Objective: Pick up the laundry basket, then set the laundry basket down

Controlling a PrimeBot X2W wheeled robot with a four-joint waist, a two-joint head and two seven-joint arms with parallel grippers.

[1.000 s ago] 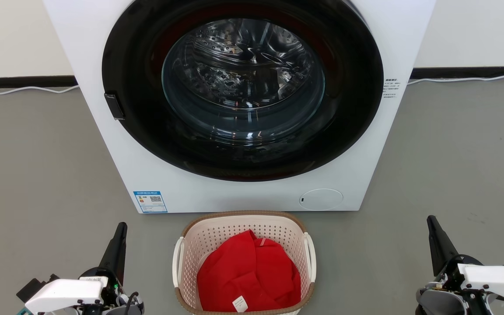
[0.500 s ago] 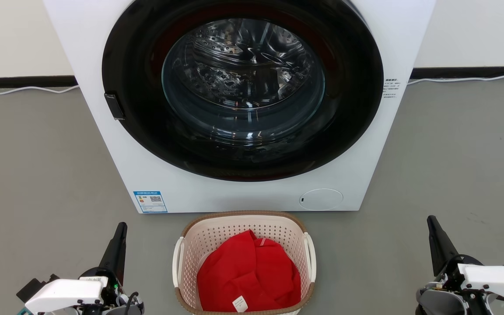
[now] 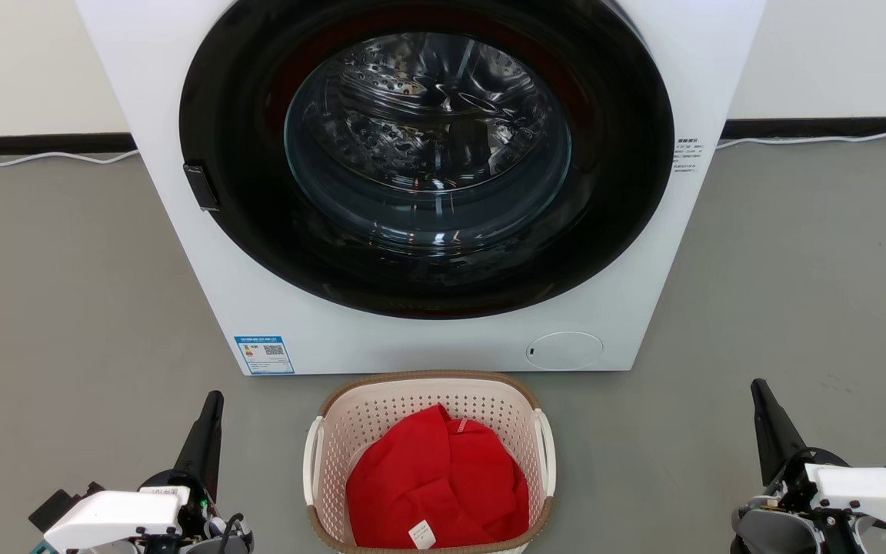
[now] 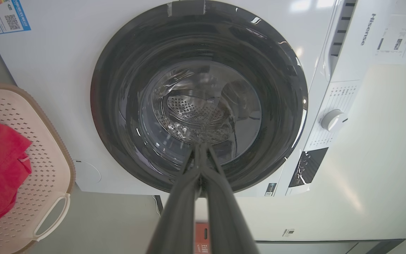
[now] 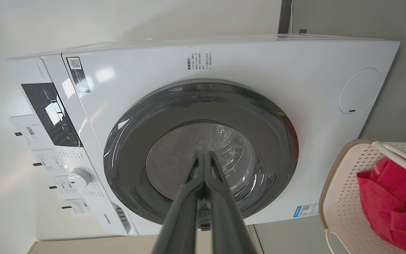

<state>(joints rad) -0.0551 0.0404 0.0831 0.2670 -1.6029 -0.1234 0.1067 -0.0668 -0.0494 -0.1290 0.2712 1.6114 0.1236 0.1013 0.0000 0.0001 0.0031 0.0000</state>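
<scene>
Grey floor [image 3: 66, 308], pale wall behind, and a white front-loading washer [image 3: 412, 350] looms over you with its round glass door [image 3: 428, 146] shut. The laundry basket [image 3: 481, 412] stands level on the floor just in front of the washer, between your two arms, with a red garment [image 3: 435, 485] heaped inside.

Your left hand [image 3: 211, 412] sits near the basket's left side, fingers pressed together on nothing. Your right hand [image 3: 762, 404] is further out on the other side, also pinched shut and empty. Both point towards the washer, clear of the basket.

Basket down, hands off: that fits a basket waiting to be lifted as well as one already put back. I can't call it either way.

Here are the hazards, as I judge them. The white loop handles [image 3: 549, 454] hug the perforated walls, so an arm sweeping inward could shove the light basket sideways or into the washer front. In any carry, one side rising ahead of the other would tip the basket and let that loose garment slide out. The washer is close enough that a forward swing would knock its panel.
</scene>
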